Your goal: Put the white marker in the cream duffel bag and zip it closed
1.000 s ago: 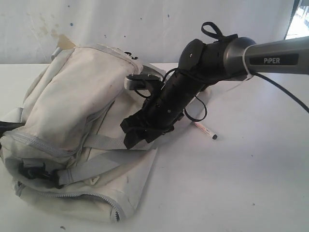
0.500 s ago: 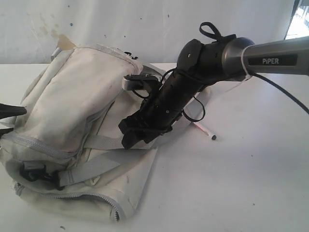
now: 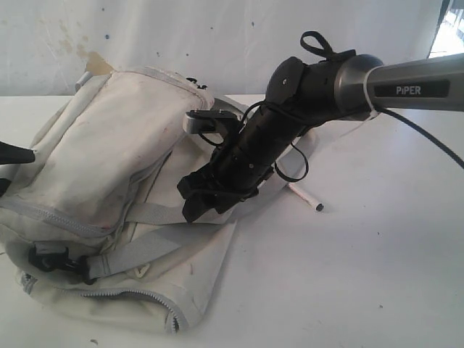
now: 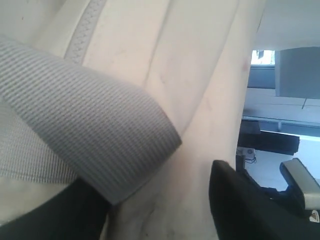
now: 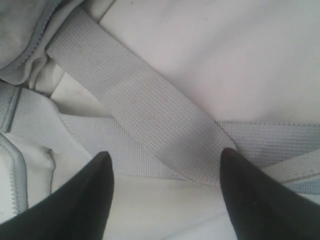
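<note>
Fingers [image 5: 95, 195] of the right gripper [image 5: 165, 152] are seen spread apart, with nothing held between them. They are poised just above two crossed light grey straps [image 5: 150, 115] on the cream duffel bag [image 3: 101, 152]. In the exterior view this gripper is angled down over the bag's right-hand edge. It is carried by a black wrist and a grey arm [image 3: 413, 83] marked PIPER that reaches in from the right.

The left gripper [image 4: 150, 200] is likewise shown with its dark fingers set apart. Off-white bag fabric and a fold of grey webbing [image 4: 90, 135] are seen close in front of them, the webbing lying over one finger. No grip on either can be made out. Only a black tip of this gripper is caught at the left edge of the exterior view, beside the bag's end.

The bag is slumped on the white table [image 3: 362, 275] with its stained side panel turned upward. A black buckle [image 3: 54, 257] is seen low at its near left, and a grey zipper [image 3: 138, 296] runs along the near edge. Whether the zipper is done up cannot be told.

The white marker [image 3: 304, 196] is lying on the table outside the bag, just right of the right arm's wrist, its black cap pointed toward the near right.
</note>
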{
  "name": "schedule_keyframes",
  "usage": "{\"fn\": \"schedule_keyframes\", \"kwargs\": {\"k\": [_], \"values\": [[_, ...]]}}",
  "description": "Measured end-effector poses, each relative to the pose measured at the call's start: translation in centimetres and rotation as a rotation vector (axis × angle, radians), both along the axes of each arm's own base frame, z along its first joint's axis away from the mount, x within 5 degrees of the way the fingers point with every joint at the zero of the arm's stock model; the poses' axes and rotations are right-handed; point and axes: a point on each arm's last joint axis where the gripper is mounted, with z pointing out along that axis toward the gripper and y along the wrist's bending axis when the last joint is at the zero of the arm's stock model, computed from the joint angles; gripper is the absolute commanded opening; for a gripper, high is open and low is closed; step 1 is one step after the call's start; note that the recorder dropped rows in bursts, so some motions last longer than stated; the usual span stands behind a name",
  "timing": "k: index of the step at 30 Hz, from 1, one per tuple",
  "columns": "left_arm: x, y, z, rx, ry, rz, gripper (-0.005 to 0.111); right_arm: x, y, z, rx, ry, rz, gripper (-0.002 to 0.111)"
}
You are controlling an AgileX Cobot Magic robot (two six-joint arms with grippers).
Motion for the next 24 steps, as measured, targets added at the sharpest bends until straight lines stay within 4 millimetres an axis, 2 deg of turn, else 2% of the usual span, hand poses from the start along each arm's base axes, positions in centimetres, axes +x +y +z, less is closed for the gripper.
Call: {"fn": "schedule_keyframes", "kwargs": {"k": [3,7,16,19,21,24], "values": [[0.5,0.3,0.5,0.028,-0.002,-0.018,0.059,0.0,0.0,0.0,0.000,0.001,0.001,0.058],[1.0,0.6,1.1,0.050,-0.017,-0.026,0.048,0.0,0.0,0.0,0.000,0.001,0.001,0.058],[1.0,0.9,0.9,0.111,-0.010,-0.057,0.048,-0.3,0.0,0.0,-0.005,0.026,0.017,0.058],[1.0,1.0,0.8,0.130,-0.006,-0.056,0.056,-0.3,-0.1,0.0,-0.006,0.031,0.020,0.058],[1.0,1.0,0.8,0.132,-0.006,-0.055,0.067,-0.3,0.0,0.0,-0.006,0.029,0.019,0.058],[1.0,1.0,0.8,0.133,-0.006,-0.054,0.078,-0.2,0.0,0.0,-0.004,0.022,0.003,0.058]]}}
